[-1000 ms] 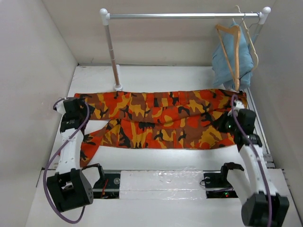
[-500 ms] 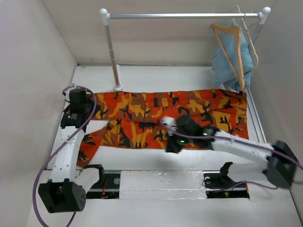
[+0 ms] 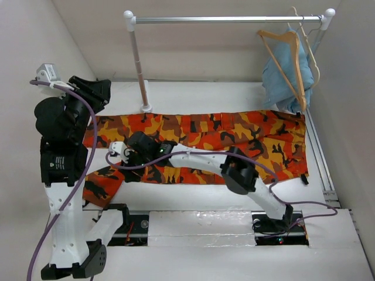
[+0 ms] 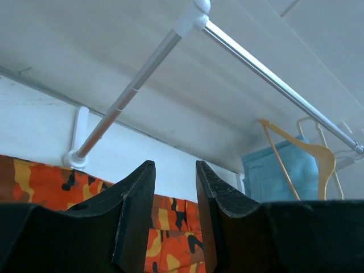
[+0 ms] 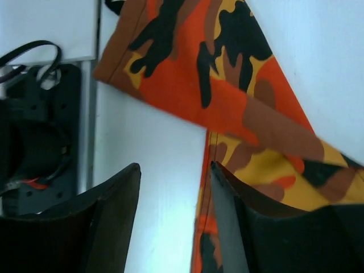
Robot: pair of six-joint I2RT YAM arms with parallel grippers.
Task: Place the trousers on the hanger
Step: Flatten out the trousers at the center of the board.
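White table [image 3: 193, 93] inside a plain pale-walled booth, two arms bolted at its near edge.

Item 1: clothes rail [image 3: 228, 19], a metal bar on white corner fittings, its upright post [image 3: 139, 64] standing on the table's far left.

Item 2: the trousers [image 3: 234, 132], orange, red, yellow and brown camouflage. They lie flat on the table with the wide end to the right and both legs running left. The nearer leg's end is bent toward the near edge. Nothing holds them.

Item 3: the hanger [image 3: 276, 33], tan wood, hooked on the right end of the rail and hanging tilted. It is bare and sits in front of a light blue garment [image 3: 278, 76] that hangs on a second hanger.

Item 4: left gripper [image 4: 174, 170], raised high over the table's left side and pointing toward the rail. Its jaws are parted a little, with nothing between them.

Item 5: right gripper [image 5: 173, 170], its arm stretched across to the left over the nearer trouser leg. Its jaws are apart and empty, with bare table and a hem edge showing beneath. It is clear of the cloth.
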